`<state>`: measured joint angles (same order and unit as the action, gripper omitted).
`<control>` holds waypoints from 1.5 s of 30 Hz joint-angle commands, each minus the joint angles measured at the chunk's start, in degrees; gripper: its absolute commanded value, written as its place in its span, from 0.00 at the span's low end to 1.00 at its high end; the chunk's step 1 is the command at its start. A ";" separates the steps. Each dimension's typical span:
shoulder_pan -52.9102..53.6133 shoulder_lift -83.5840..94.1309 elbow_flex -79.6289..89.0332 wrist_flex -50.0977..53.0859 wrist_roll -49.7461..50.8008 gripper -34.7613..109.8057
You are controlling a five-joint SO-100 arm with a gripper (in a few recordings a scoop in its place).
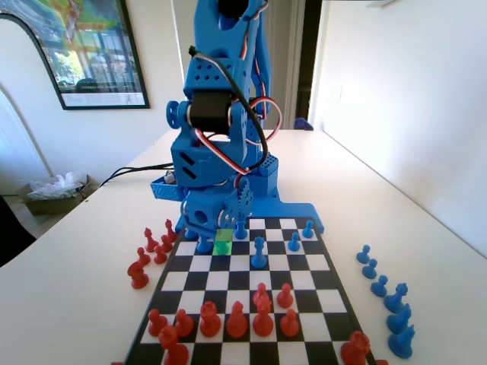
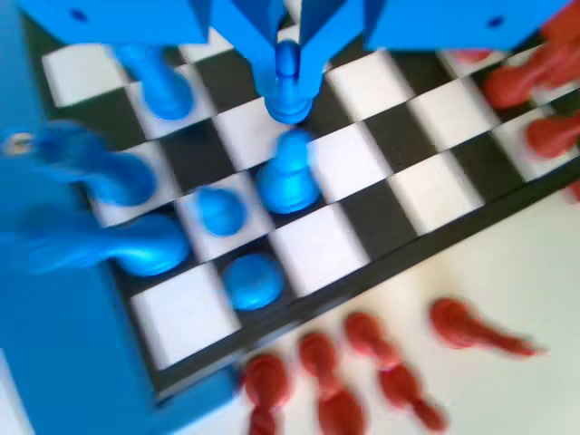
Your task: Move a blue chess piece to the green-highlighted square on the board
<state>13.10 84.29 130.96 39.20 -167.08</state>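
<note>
My gripper (image 1: pixel 237 211) is low over the far rows of the board (image 1: pixel 319 262), at the foot of the blue arm. In the wrist view the gripper (image 2: pixel 287 56) has both jaws shut right at the round head of a blue pawn (image 2: pixel 288 101), whose base is at or just above a dark square; blur hides which. In the fixed view this pawn (image 1: pixel 240 227) stands under the toothed jaw. The green-highlighted square (image 1: pixel 223 242) lies one square to the left of it and one row nearer the camera, with a pawn on it.
Other blue pawns (image 1: pixel 259 252) (image 1: pixel 294 242) (image 1: pixel 308 229) stand close to the right in the fixed view, and a blue piece (image 1: pixel 204 244) left of the green square. Red pieces (image 1: pixel 237 318) fill the near rows. Loose red pieces (image 1: pixel 149 251) lie off the board's left side, blue ones (image 1: pixel 384 293) off its right.
</note>
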 commanded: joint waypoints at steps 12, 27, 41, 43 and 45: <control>1.76 1.76 4.13 -2.99 -5.71 0.26; 0.88 2.02 -1.67 5.71 -5.36 0.31; -0.09 3.25 -11.87 19.25 -3.60 0.27; -0.26 4.31 -13.18 21.18 -3.16 0.25; -0.79 5.10 -13.71 21.18 -1.49 0.25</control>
<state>12.66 84.64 121.90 58.45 -167.08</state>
